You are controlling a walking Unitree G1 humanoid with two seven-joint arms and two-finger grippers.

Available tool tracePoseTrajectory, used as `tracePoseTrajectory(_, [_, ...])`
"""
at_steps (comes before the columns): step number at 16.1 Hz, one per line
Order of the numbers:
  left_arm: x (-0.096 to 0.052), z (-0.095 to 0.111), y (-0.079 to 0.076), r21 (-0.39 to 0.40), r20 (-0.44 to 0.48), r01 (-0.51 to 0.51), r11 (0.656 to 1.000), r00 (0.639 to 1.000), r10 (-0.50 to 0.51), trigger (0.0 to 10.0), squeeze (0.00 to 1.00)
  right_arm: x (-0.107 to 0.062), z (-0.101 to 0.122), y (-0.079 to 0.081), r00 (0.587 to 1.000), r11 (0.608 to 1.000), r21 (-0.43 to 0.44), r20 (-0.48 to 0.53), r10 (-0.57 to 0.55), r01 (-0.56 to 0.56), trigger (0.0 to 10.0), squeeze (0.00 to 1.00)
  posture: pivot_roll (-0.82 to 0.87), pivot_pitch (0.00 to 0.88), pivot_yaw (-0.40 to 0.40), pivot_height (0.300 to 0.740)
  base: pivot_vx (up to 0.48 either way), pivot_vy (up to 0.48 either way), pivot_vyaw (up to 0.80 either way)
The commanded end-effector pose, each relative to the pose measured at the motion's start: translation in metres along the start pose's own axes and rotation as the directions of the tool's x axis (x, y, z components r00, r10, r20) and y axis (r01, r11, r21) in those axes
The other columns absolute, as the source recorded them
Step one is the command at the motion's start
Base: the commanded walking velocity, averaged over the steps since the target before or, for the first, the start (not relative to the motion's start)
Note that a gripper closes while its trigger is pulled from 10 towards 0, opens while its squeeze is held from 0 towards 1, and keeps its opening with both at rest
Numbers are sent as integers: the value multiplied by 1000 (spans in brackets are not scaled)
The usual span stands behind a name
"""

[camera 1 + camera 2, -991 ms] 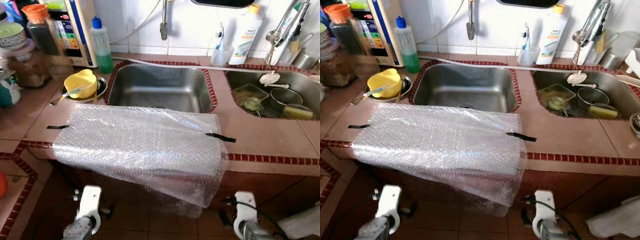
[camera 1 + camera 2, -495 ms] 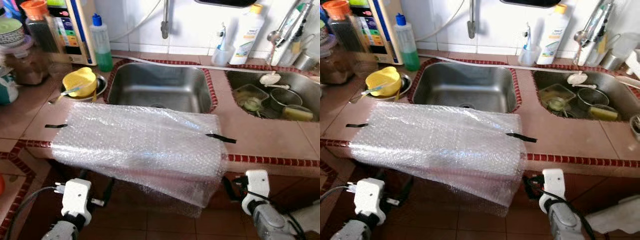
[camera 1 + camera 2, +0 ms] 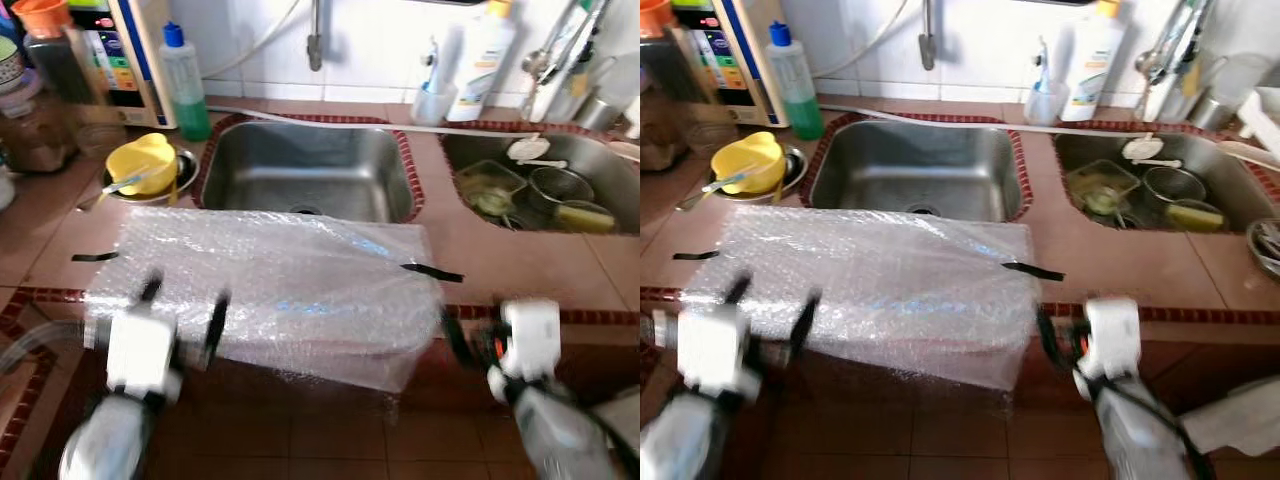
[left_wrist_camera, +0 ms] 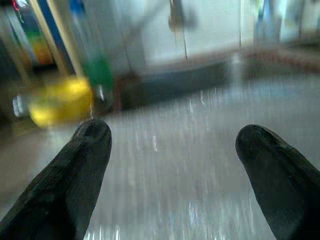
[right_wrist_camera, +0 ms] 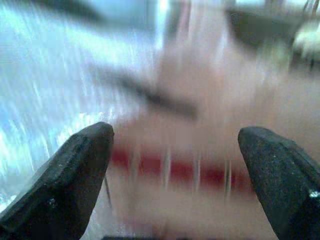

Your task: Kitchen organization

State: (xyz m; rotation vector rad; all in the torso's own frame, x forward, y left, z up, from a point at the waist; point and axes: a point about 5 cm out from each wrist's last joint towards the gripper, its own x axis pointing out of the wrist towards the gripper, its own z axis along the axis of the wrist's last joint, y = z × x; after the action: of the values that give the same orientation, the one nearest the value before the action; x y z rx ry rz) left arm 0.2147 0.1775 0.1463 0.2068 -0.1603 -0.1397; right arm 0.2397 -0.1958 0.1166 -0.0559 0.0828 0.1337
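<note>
Bubble wrap sheet [image 3: 270, 290] draped over the front edge of the tiled worktop [image 3: 500, 260], at 6 o'clock from the empty steel sink [image 3: 305, 175], taped down by black strips at both ends. Left gripper [image 3: 180, 305] raised at the sheet's 8 o'clock corner, fingers [image 4: 75, 165] spread wide, touching nothing. Right gripper [image 5: 175, 145] near the sheet's 4 o'clock corner, by the red tile edging, fingers [image 5: 70, 170] likewise spread. Yellow bowl [image 3: 142, 163] at 10 o'clock of the sheet. Blurred throughout.
</note>
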Motion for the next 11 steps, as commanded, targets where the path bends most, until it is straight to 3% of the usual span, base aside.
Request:
tracePoseTrajectory(1, [14,16,1,0,36,-47,999,998,47,10000,0,7,27,7,997,1000,-25,74,7,-6,10000,0,59,66,-17,740,0,0,0])
tracePoseTrajectory(2, [20,22,4,22,58,-117,993,992,116,10000,0,11,34,6,996,999,-41,87,-7,11,10000,0,58,58,-21,740,0,0,0])
tracePoseTrajectory(4, [25,23,3,-12,52,-141,990,989,141,10000,0,17,44,6,992,995,-94,129,-7,19,10000,0,53,45,-21,740,0,0,0])
tracePoseTrajectory(9, [27,24,3,32,62,-161,986,985,159,10000,0,18,54,8,988,991,-134,157,-8,29,10000,0,50,37,-24,740,0,0,0])
tracePoseTrajectory(11, [33,34,6,56,105,-193,980,977,186,10000,0,18,69,8,975,975,-207,220,-33,80,10000,0,47,33,-19,740,0,0,0])
